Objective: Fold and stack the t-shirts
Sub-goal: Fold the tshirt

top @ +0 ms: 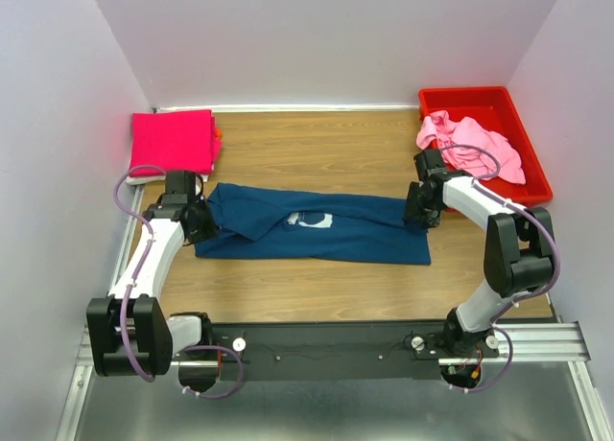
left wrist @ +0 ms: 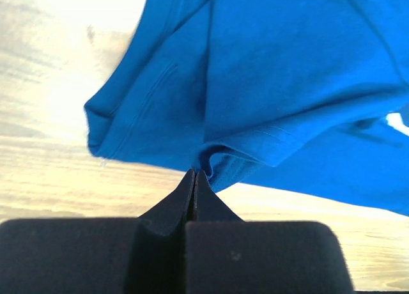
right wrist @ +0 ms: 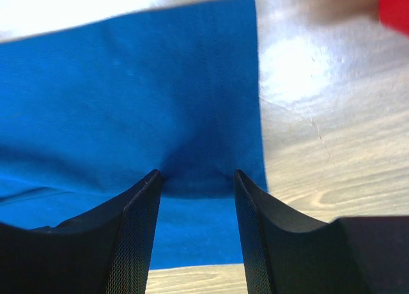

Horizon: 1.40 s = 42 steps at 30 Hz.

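Left claw [left wrist: 195, 174] is pinched tight on a little ridge of the navy t-shirt [top: 317, 232], right at the sleeve-end corner. Right claw [right wrist: 197, 174] has its jaws spread with the tips planted on the cloth just inside the hem edge. There's a pucker between them, but it isn't closed on anything as far as I can see.

My read is the shirt's being pulled straight before the next fold. To do it well I'd close the right side on that hem edge, then lift both ends together with even tension, or it'll skew. Cotton this soft will probably sag in the middle.

The shirt itself is stretched long between the two claws, lying as a narrow band. Its white print [top: 310, 220] is half-buried under a diagonal flap nearer the left claw.

Past the left claw sits the magenta t-shirt [top: 173, 142], folded. Past the right one, the pink t-shirt [top: 470, 142] lies crumpled in the red bin [top: 480, 93].
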{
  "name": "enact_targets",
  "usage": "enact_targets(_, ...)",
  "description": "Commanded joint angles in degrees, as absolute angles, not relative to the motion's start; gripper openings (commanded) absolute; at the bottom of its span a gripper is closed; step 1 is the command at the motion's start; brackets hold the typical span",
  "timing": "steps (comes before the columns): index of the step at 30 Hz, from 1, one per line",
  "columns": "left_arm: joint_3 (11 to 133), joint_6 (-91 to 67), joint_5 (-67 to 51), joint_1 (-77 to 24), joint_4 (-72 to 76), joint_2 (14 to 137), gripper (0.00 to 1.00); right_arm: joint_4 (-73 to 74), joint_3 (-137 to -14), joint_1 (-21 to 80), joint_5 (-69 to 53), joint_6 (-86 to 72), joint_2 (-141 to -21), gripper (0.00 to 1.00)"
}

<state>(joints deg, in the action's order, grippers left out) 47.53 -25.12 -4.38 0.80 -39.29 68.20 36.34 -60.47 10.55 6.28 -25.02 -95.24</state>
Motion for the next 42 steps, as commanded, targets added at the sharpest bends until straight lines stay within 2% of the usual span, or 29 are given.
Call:
enact_targets(1, 45.97, -23.73, -0.97, 1.32, -41.75, 67.68, 0.00, 38.58, -58.63, 10.99, 8.17, -24.79, -94.66, 0.56)
enact_targets(6, 45.35, -23.21, -3.68, 1.32, -40.00, 66.97, 0.00, 38.50, -59.06, 10.99, 9.05, -24.17, -95.27, 0.56)
enact_targets(15, 48.78, -20.92, -6.06, 1.32, -34.72, 72.50, 0.00, 39.11, -72.06, 13.79, 8.27, -22.23, -95.18, 0.57)
enact_targets(28, 53.79, -17.67, -8.08, 3.16, -29.71, 82.78, 0.00, 30.95, -89.18, 40.05, -3.15, -24.35, -108.36, 0.57)
enact_targets(42, 55.28, -11.95, -11.51, 5.89, -29.00, 89.82, 0.00, 28.48, -107.04, 52.64, -10.54, -24.26, -127.52, 0.57)
